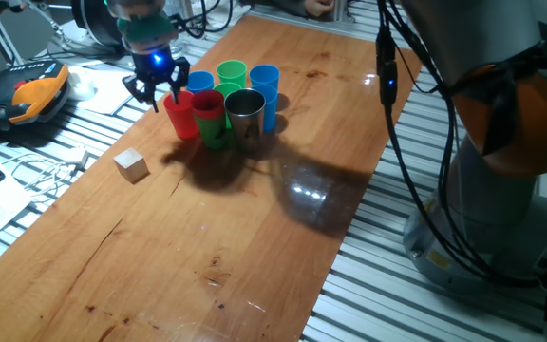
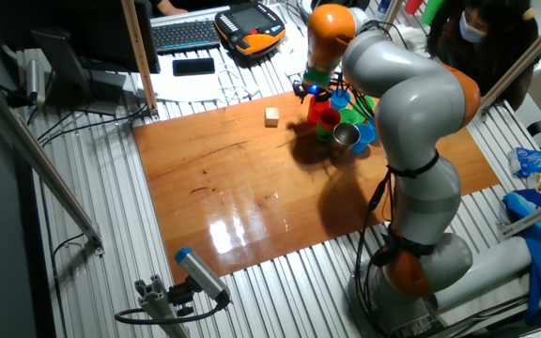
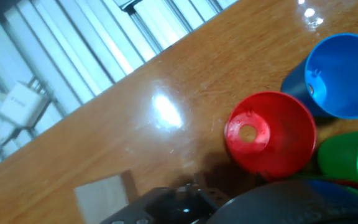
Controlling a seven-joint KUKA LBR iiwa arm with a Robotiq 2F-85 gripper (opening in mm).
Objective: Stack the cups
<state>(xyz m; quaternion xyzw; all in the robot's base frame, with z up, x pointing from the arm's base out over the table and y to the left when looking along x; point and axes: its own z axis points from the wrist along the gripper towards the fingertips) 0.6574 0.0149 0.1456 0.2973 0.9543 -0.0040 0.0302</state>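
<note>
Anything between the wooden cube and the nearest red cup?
Nothing: bare tabletop separates the wooden cube from the red cup, seen in one fixed view.

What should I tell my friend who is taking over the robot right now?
Gripper: jaws look spread and empty, hovering above the red cup at the cluster's edge.
Cups: red, green, blue and the steel cup stand bunched together upright near the table's far end; a few may already sit nested, hard to tell.
Wooden cube: apart from them, not part of the job.
Left: most of the stacking.
</note>
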